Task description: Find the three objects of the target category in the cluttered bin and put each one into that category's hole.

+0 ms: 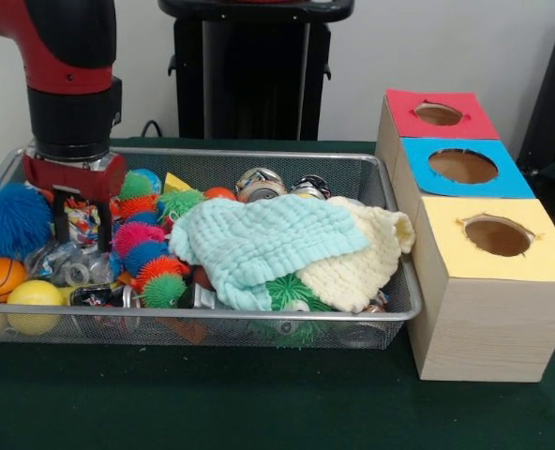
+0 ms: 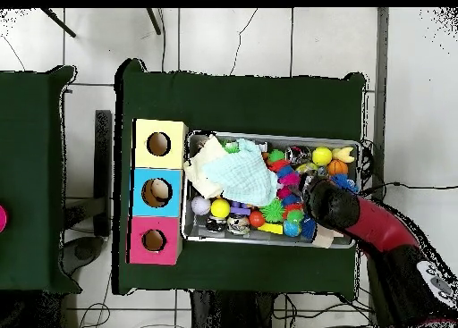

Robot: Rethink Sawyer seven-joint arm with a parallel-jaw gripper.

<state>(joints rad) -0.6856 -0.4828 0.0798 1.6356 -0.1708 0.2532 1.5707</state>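
Claw (image 1: 82, 220) low in cluttered bin (image 1: 259, 155), hole (image 1: 462, 166) apparently well apart.

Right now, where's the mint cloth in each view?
Front view: mint cloth at the bin's middle, lying over the cream cloth.
Overhead view: mint cloth in the bin's left half, near the boxes.
Shared landmark: the blue-topped hole, in the middle box.

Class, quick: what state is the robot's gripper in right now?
Gripper: down in the wire bin among the toys; open.
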